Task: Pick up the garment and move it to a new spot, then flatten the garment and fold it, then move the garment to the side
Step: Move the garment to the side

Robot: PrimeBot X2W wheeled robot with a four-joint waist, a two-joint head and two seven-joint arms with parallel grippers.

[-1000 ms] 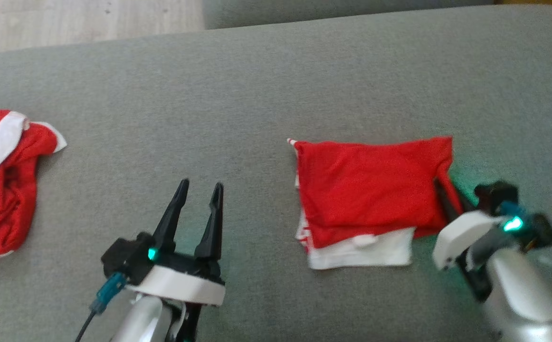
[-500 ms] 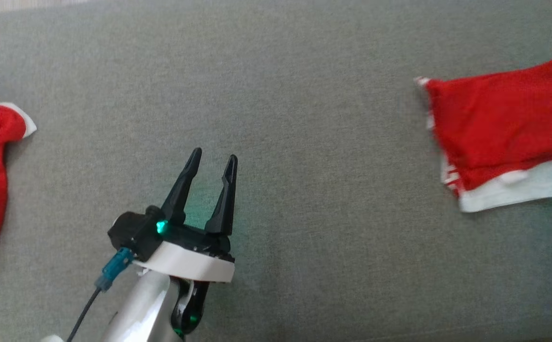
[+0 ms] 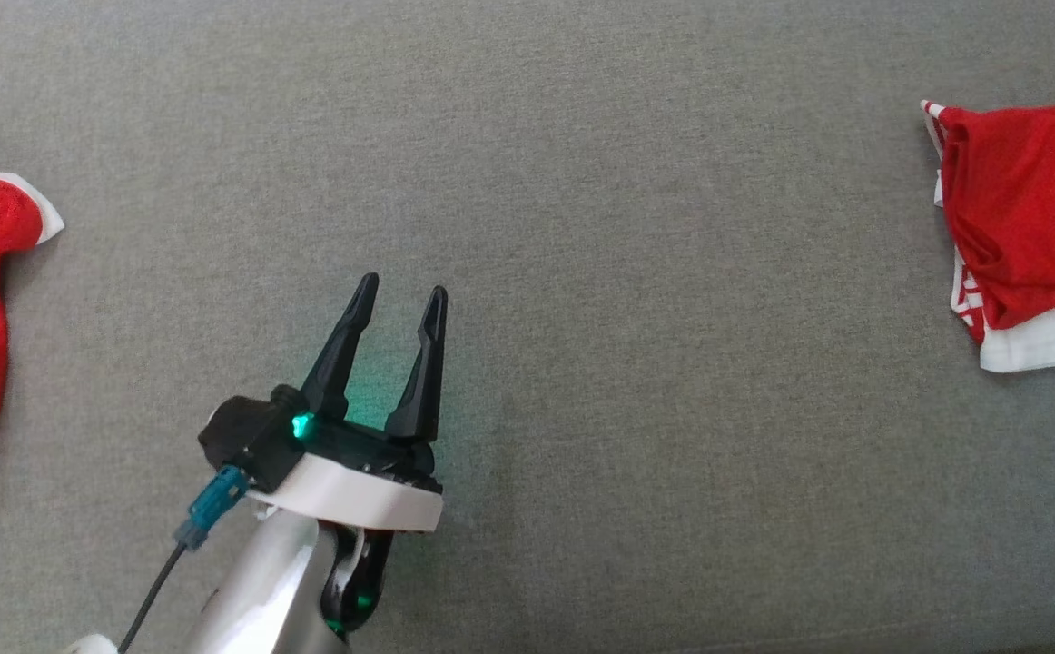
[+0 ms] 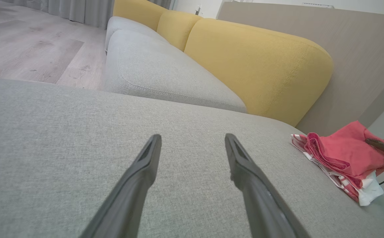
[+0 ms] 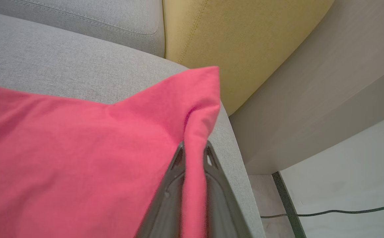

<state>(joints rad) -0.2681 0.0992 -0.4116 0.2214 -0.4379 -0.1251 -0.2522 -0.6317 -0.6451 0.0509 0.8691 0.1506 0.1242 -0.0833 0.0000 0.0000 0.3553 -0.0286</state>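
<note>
Rightwards the folded garment (image 3: 1027, 209) has slid across the grey woven sofa seat (image 3: 627, 272), well apart from the left gripper (image 3: 402, 289), whose fingers stand wide. Close up, the right wrist view shows the fingers of the right gripper (image 5: 194, 148) pinched on its soft red fold (the head view adds a white hem); rounded yellow cushions (image 4: 254, 66) rise beyond.

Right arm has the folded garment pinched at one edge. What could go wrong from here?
1. The right gripper pinches just one fold of the folded garment, so pulling could undo the layers.
2. The grip sits close to the cushion edge, so the garment could slide off.
</note>
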